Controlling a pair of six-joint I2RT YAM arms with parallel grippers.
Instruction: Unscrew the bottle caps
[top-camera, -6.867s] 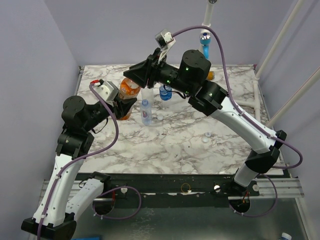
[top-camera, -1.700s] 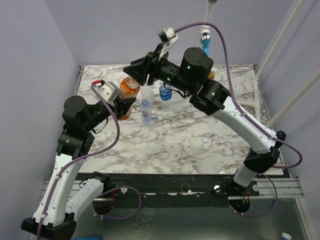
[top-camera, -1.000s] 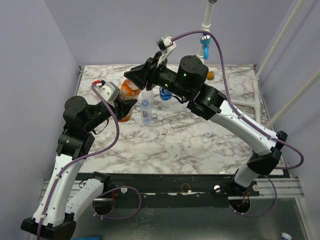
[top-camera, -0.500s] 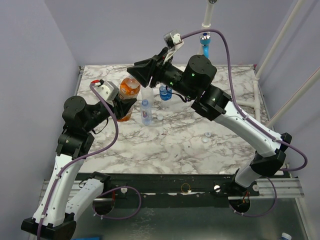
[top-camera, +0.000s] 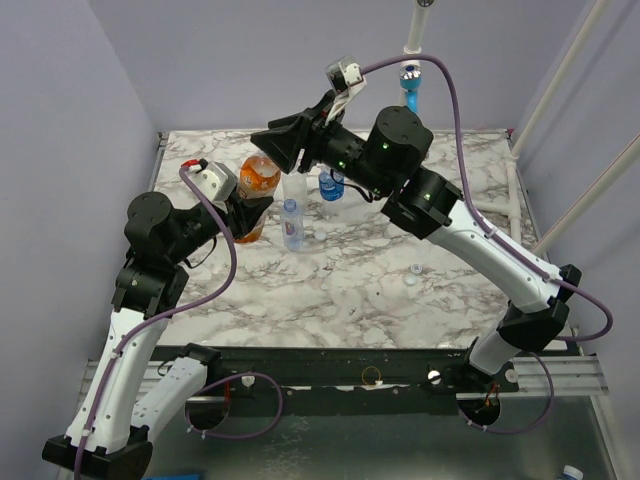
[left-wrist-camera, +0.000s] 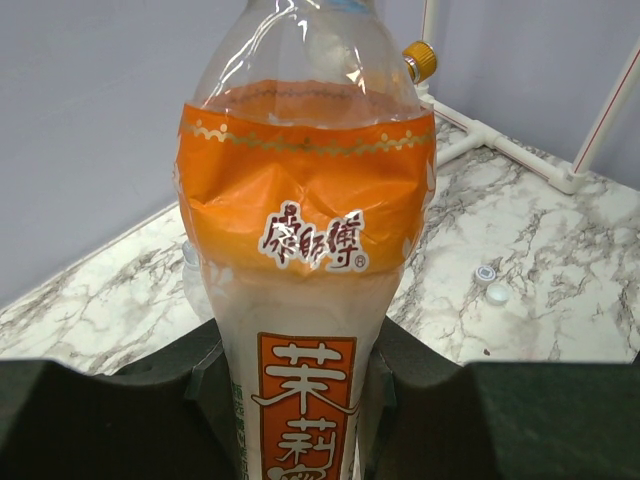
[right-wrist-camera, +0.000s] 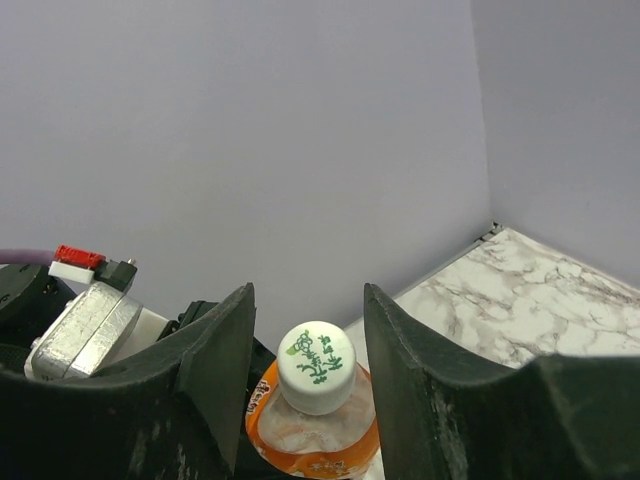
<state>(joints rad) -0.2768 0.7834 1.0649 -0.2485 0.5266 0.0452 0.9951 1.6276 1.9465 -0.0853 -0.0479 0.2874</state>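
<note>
The left end effector (left-wrist-camera: 300, 375) is clamping the orange bottle (left-wrist-camera: 300, 230) at the counter's (top-camera: 350, 290) 10 o'clock, with the bottle's base cut off in the wrist view. Its white cap (right-wrist-camera: 316, 365) is sitting between the spread fingers of the right end effector (right-wrist-camera: 307, 320), which is hovering about where it was half a second ago.

Cap (right-wrist-camera: 316, 366) atop the bottle (right-wrist-camera: 312, 437) sits inside the right pincer (right-wrist-camera: 308, 296), seemingly untouched.
</note>
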